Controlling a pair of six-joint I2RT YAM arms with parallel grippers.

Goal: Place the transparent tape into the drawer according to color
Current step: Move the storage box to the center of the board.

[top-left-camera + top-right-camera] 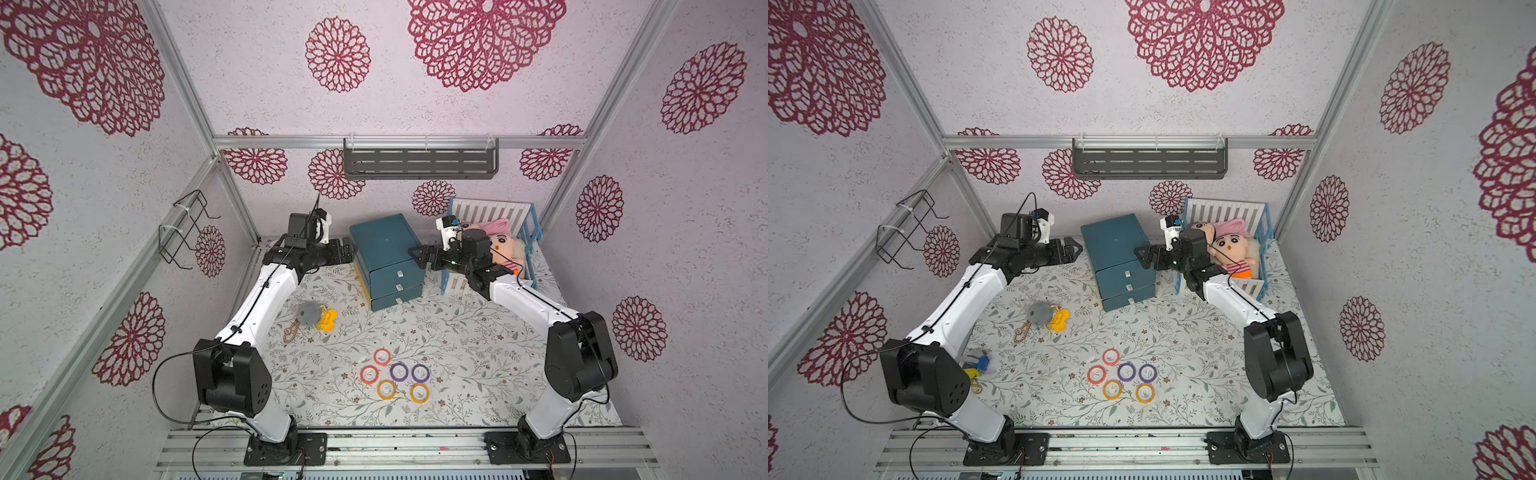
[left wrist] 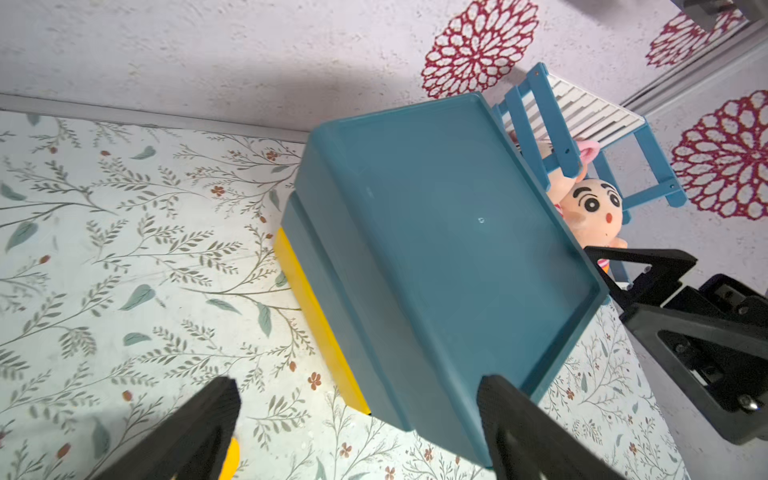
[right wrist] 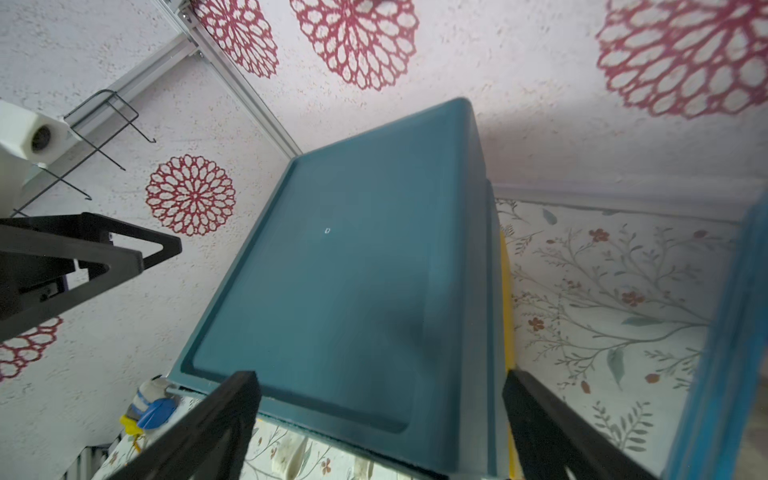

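**A:** Floral-print bench [image 1: 457,353]. Left tool [image 1: 349,251] and right tool [image 1: 415,253] are both spread and empty, flanking the boxy teal plastic drawer cabinet [image 1: 386,245].

**B:** Drawers shut. Six thin, colored transparent tape rings [image 1: 398,372] lie flat and clustered near the bench front, well apart from the tools. Sorting not begun. Next, I judge: pull a small pale handle tab [image 1: 400,274].

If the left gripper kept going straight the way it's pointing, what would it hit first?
Probably the teal drawer cabinet, near its top edge; the left gripper points at its side from close by. Height is unclear.
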